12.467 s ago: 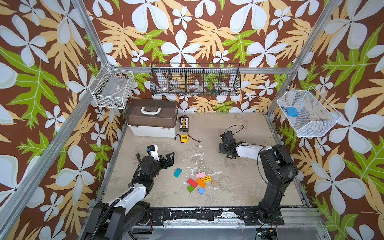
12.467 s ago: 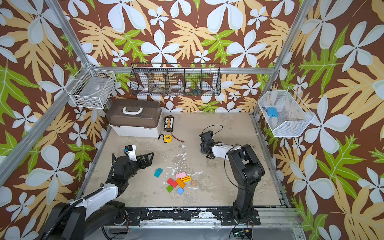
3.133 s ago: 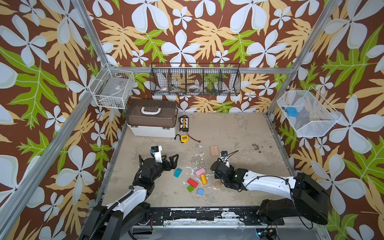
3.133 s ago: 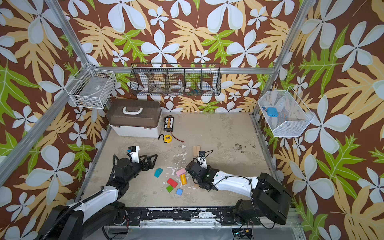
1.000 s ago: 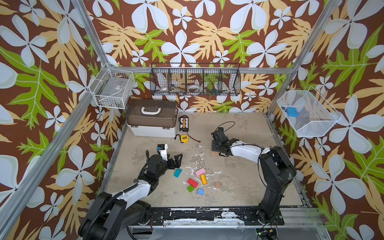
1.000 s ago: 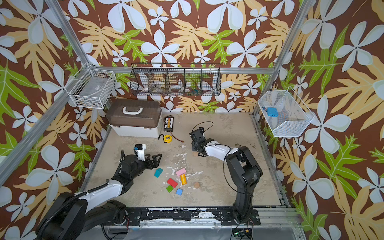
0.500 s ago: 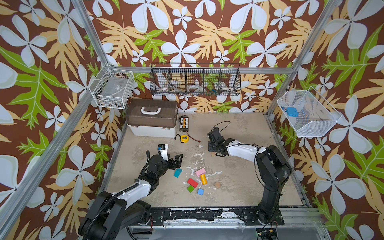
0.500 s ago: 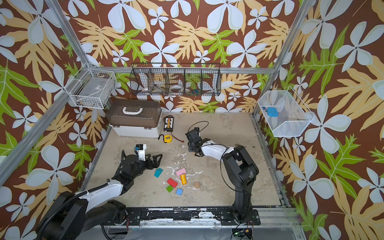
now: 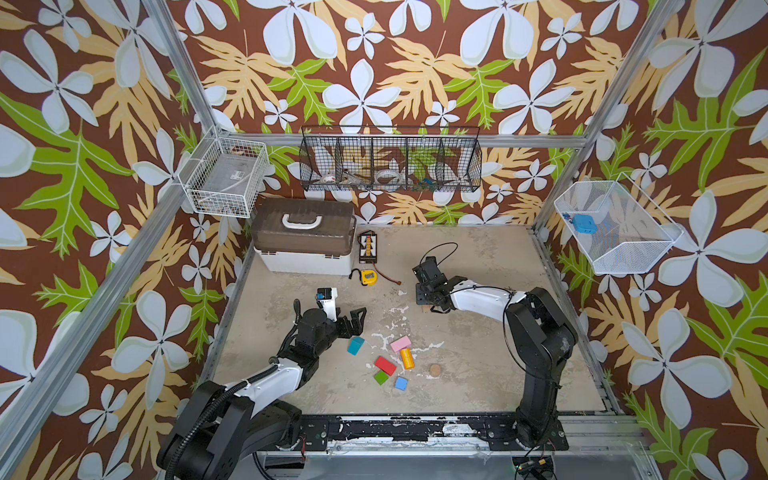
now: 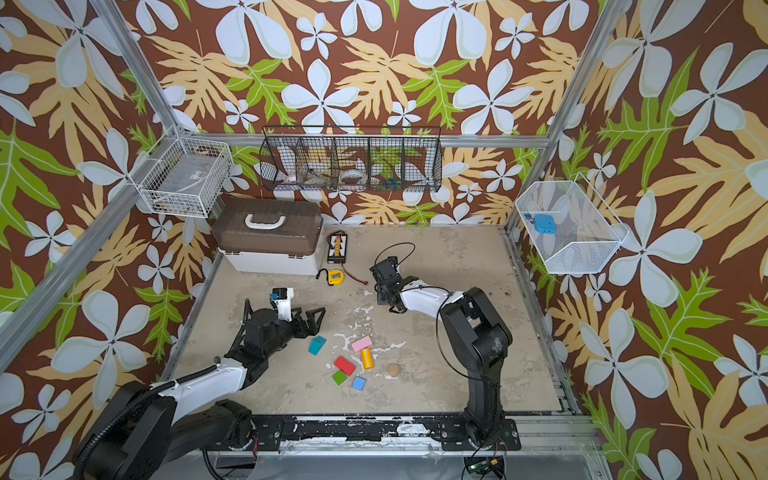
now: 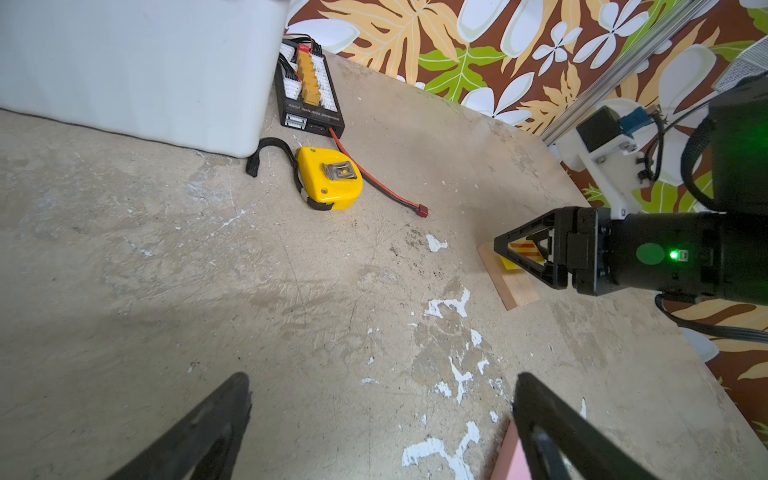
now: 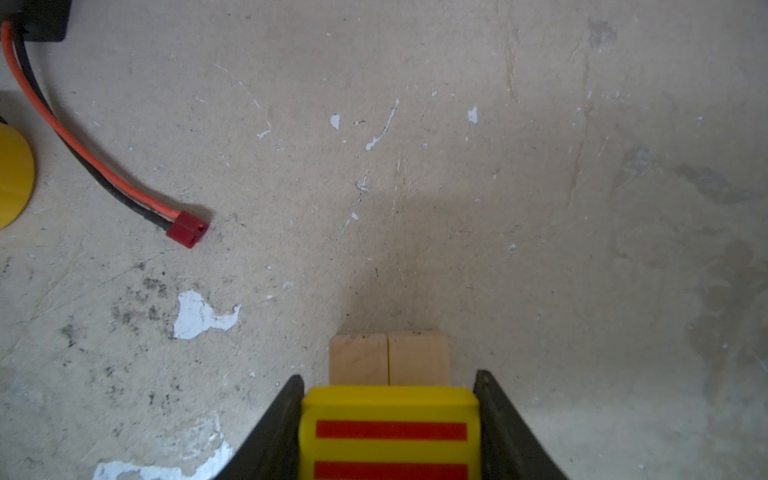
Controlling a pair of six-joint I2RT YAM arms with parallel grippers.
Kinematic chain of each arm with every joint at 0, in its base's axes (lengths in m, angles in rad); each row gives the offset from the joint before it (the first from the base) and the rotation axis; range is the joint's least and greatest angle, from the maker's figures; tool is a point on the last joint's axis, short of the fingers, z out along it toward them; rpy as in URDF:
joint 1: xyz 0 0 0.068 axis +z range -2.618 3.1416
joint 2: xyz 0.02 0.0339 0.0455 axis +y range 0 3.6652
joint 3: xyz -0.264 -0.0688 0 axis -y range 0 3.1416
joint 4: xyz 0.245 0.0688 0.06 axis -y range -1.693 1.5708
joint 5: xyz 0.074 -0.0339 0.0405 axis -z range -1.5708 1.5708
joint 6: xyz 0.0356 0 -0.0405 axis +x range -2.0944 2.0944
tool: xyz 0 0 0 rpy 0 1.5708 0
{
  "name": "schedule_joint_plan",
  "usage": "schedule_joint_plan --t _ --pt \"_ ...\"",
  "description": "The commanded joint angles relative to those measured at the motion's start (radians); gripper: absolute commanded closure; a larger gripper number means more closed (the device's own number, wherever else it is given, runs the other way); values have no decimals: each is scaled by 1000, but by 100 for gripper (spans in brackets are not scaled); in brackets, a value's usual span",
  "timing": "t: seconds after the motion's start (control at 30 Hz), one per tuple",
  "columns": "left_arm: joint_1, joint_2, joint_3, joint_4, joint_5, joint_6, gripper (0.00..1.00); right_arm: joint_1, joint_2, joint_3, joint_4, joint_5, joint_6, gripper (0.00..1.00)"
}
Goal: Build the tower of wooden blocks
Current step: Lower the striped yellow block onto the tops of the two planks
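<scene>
The right fingers [image 12: 280, 419] are holding a yellow block [image 12: 390, 432] with red stripes, one finger pressing on each side. The block is hanging just over two plain wood planks [image 12: 388, 359]. The planks are lying flat, side by side and touching, on the surface [image 9: 478, 353]. I cannot tell if the block is touching the planks yet. No tower is standing so far, and I think the planks are going to be its bottom.

The left fingers [image 11: 208, 428] are spread wide and holding nothing. They are hovering low, next to the loose blocks. In a top view, a teal block [image 9: 355, 345], a pink block [image 9: 400, 343], a red block [image 9: 385, 365], an orange roller [image 9: 407, 358], a green block [image 9: 380, 377], a blue block [image 9: 401, 383] and a wood disc [image 9: 435, 370] are lying near each other, well apart from the planks.

The blocks are looking small, hard and light. They are not going to bend or break, but painted sides may be slippery. Pinching two flat sides near the middle looks safest. The roller may roll away, and the thin disc may need a pinch on its rim. A bump could push the planks apart, so each block needs a soft landing.
</scene>
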Motion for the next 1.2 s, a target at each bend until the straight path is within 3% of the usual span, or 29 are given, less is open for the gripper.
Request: schedule_joint_plan --t 0.0,0.33,0.8,1.17 --pt "-2 5 9 -10 1 12 0 3 6 4 -8 13 -6 58" --pt "-3 11 13 -13 -4 13 0 2 20 10 -10 2 -10 54" --pt "-8 16 17 -16 -5 15 0 2 24 13 -15 4 -13 36" --pt "-12 19 18 -17 -8 17 0 2 11 7 -20 26 -14 29"
